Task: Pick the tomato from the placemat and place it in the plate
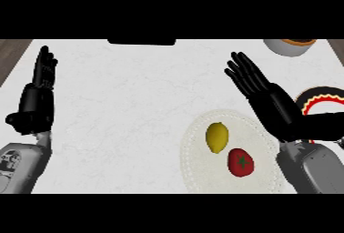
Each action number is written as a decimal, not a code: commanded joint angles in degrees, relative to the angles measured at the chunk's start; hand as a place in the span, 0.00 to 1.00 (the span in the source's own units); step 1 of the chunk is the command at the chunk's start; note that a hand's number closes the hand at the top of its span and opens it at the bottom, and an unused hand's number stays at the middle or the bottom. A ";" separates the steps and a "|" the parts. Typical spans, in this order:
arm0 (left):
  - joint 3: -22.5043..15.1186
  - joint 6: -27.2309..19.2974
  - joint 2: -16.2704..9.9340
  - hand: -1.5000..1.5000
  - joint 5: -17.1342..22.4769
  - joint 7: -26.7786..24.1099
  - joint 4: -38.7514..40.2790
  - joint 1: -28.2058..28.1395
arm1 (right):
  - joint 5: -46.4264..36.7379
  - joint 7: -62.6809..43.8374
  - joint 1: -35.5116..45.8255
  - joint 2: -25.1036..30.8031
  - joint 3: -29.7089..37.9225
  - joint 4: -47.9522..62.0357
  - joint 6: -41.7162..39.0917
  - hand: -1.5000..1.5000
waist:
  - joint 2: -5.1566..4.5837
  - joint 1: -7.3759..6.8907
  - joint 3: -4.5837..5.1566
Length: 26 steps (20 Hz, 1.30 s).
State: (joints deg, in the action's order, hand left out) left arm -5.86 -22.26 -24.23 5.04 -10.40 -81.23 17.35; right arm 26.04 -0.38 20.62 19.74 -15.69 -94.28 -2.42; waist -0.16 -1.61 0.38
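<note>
Resting on pale placemat (201, 164) at lower right of frame: tomato (241, 162), with lemon (217, 137) just beside, up-left. Plate (321, 101) at right edge, partly hidden behind right hand (275, 102). Right hand open, fingers straight, above placemat. Left hand (37, 98) at left edge, open, fingers up. Bowl (290, 46) at upper right.

Red tomato (241, 162) with green stem, yellow lemon (216, 137), cream placemat (199, 169), white marbled counter (134, 104), black hands.
</note>
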 commanded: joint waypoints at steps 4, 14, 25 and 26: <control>-1.32 6.73 1.36 0.50 3.91 0.47 3.60 -7.34 | -8.69 -8.81 1.17 -8.83 -2.80 4.64 18.56 1.00 | 0.10 1.20 -0.20; -2.00 15.23 0.83 0.50 8.94 1.06 5.69 -13.39 | -41.05 -0.85 -11.91 -13.70 -12.16 6.86 51.48 0.00 | 0.47 2.19 -0.25; -1.38 15.65 2.01 0.50 8.00 -0.37 4.79 -16.44 | -73.43 -22.77 -32.63 -10.08 -16.91 -7.64 53.89 0.00 | 0.57 2.97 -0.12; -1.42 16.01 1.39 0.50 8.52 1.90 3.15 -15.70 | -77.11 -26.53 -32.91 -11.54 -17.59 -7.81 50.51 0.00 | 0.59 2.83 -0.09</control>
State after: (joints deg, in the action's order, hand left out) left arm -7.61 -6.58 -22.44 13.41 -9.09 -76.77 2.31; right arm -40.90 -17.56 -6.97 7.78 -33.23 -98.18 52.60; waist 0.39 1.13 0.22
